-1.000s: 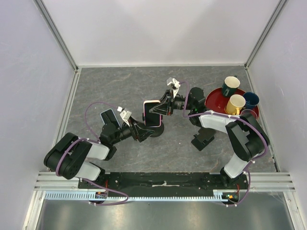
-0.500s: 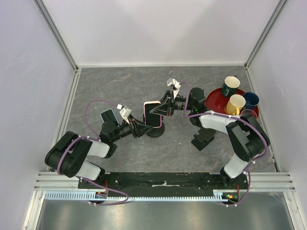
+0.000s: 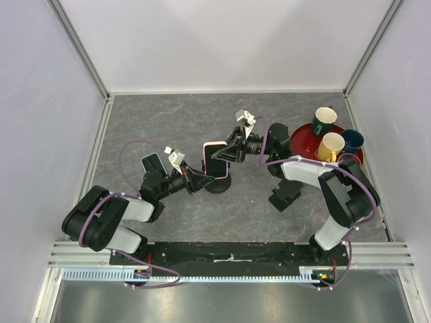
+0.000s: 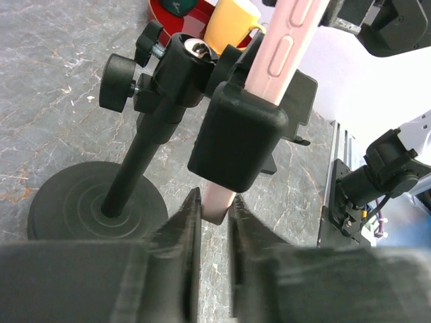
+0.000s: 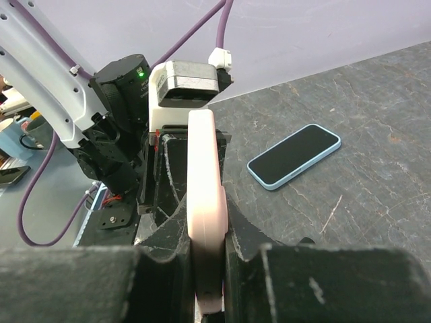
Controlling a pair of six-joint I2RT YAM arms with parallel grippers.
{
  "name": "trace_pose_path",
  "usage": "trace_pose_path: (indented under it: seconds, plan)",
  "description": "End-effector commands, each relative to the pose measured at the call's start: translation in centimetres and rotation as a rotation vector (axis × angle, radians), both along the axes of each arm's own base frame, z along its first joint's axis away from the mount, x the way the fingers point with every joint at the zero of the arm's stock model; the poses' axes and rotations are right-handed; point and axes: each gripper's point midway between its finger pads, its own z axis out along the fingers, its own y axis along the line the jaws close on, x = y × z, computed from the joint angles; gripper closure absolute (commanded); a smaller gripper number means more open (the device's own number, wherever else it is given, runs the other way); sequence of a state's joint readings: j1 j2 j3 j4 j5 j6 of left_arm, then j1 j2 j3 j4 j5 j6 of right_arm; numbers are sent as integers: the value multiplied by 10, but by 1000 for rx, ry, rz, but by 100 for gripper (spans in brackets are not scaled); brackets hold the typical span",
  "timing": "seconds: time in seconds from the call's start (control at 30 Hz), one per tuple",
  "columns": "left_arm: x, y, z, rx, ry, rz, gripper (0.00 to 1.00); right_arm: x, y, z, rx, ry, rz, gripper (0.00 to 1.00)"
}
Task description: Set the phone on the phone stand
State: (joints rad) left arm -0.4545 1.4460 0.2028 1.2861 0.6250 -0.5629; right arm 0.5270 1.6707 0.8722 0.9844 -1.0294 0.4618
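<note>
Right claw (image 5: 207,243) clenched on the slim pink-cased phone (image 5: 204,171), seated in the clamp of the black disc-based stand (image 4: 138,176); left claw (image 4: 214,212) brackets its lower end at 12 o'clock, grip unclear.

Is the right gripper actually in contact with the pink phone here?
Touching. The right wrist view shows the phone edge-on, pinched between the two fingers of the right gripper, with no gap on either side.
</note>
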Motion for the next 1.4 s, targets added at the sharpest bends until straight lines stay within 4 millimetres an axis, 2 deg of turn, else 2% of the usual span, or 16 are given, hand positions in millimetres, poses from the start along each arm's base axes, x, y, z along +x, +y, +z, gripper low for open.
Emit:
trace_pose_path:
  seconds: [0.0, 0.07, 0.1, 0.17, 0.23, 0.27, 0.33, 0.4, 0.53, 0.57, 0.6, 0.63, 0.83, 0.97, 1.1, 1.37]
  plan:
    - [22, 17, 66, -116, -225, 164, 51, -6, -3, 26, 47, -89, 0, 100]
    - [18, 21, 55, -94, -153, 178, 18, -4, -2, 21, 30, -77, -9, 100]
    - [10, 28, 69, -123, -176, 198, 8, -3, -2, 22, 27, -85, -11, 100]
    - [4, 35, 55, -85, -92, 224, 7, -4, -2, 20, 22, -77, -7, 100]
    - [-2, 46, 79, -88, -105, 272, 7, -4, -2, 19, 18, -78, -9, 100]
    - [-2, 53, 49, 4, 37, 315, 7, -2, -2, 19, 15, -80, -17, 100]
    - [1, 67, 86, -8, -8, 395, 9, -3, 0, 15, -6, -90, -23, 100]
    - [-1, 70, 97, 57, 16, 396, 15, -3, 1, 10, -35, -80, -38, 97]
    - [3, 63, 111, 140, 143, 374, 20, -5, 6, 3, -74, -96, -62, 60]
    - [7, 59, 104, 168, 207, 371, 20, -4, 6, 4, -78, -103, -76, 54]
    - [12, 58, 121, 161, 210, 389, 19, -2, 5, 4, -83, -106, -94, 48]
    - [11, 56, 116, 189, 253, 391, 17, 0, 3, -1, -101, -91, -111, 38]
    - [7, 40, 135, 243, 304, 435, 8, 5, -17, -1, -160, -131, -206, 2]
    - [-4, 32, 159, 240, 279, 464, 5, 5, -41, 12, -135, -155, -253, 2]
    - [-2, 28, 158, 300, 284, 548, 4, 21, -83, 26, -119, -178, -390, 2]
    - [6, 10, 148, 446, 257, 702, 3, 38, -114, 27, -96, -139, -497, 2]
